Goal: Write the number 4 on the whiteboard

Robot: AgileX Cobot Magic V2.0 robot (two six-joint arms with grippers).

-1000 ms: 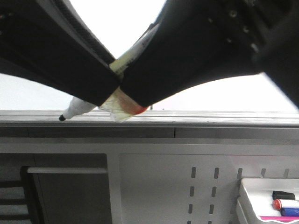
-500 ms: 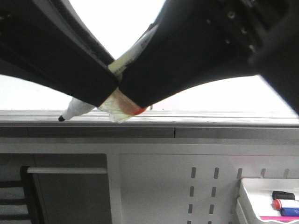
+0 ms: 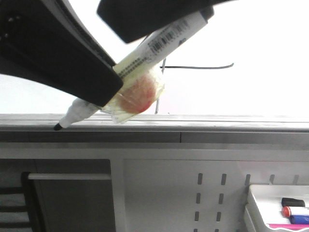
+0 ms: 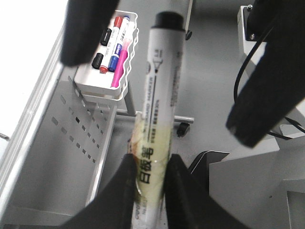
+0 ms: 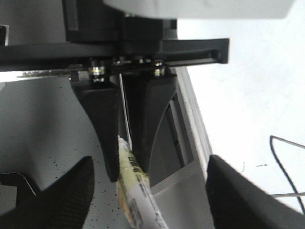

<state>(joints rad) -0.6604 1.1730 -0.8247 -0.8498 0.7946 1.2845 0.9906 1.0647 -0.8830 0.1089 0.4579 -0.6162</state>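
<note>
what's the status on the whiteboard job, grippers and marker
Left gripper shut on marker. Right gripper open, fingers clear of it. Marker tip at whiteboard lower edge; number 4 partly visible. Nothing blocking.

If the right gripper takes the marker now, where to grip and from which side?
Judging by pose: grip the bare upper barrel near the black rear end, coming from the right. The left gripper already clamps the taped lower section, and the marker slants tip-down to the left.

The marker is lying slanted in front of the whiteboard, its tip sitting low at the left over the board's edge rail. The number 4 is showing on the board just right of the marker. A tray of pens is sitting lower right, below the rail.
</note>
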